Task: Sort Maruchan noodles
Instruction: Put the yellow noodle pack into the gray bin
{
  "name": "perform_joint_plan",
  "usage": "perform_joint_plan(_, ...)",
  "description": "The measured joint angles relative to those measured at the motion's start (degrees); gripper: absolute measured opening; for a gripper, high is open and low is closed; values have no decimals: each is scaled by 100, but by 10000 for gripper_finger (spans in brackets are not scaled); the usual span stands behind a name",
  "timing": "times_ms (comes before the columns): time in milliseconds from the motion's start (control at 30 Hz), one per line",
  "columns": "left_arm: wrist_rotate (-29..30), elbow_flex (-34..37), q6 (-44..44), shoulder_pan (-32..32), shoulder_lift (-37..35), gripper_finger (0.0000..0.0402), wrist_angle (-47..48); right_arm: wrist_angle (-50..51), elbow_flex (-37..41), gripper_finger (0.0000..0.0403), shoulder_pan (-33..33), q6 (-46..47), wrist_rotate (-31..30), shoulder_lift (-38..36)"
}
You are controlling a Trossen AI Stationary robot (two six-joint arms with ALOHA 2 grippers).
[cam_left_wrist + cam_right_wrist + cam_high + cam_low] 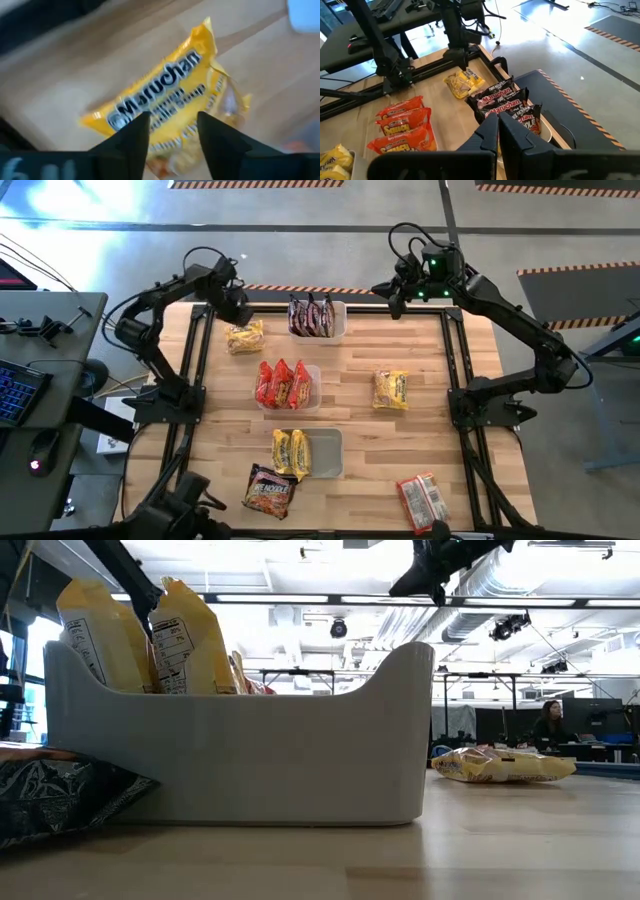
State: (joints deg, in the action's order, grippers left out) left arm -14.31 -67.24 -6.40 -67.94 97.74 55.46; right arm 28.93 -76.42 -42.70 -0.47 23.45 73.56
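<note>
1. Here the left gripper (238, 315) hovers over a yellow noodle packet (244, 338) lying on the table (400, 450) at far left, its jaws parted with nothing between them.
2. The right gripper (397, 304) hangs closed and empty at the far edge, right of the tub (341, 320) of dark packets (311, 315).

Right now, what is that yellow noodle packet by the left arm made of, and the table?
The yellow packet looks like thin shiny plastic film: it crinkles and catches glare. The table seems to be pale wood, made of joined strips with visible grain, probably a smooth finish.
</note>
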Motion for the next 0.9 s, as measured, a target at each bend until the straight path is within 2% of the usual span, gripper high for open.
perform_joint_plan(267, 287, -488, -771, 188, 609, 216, -461, -2, 0, 0, 0, 44, 12, 0)
perform_joint_plan(433, 264, -703, -1047, 188, 1121, 222, -395, -2, 0, 0, 0, 48, 12, 0)
perform_joint_plan(500, 79, -772, -1146, 188, 1311, 218, -240, -2, 0, 0, 0, 57, 12, 0)
perform_joint_plan(700, -123, -791, -1426, 284, 1553, 180, -129, -2, 0, 0, 0, 65, 12, 0)
perform_joint_plan(900, -119, -791, -1954, 449, 1566, 79, -108, -1, 0, 0, 0, 55, 12, 0)
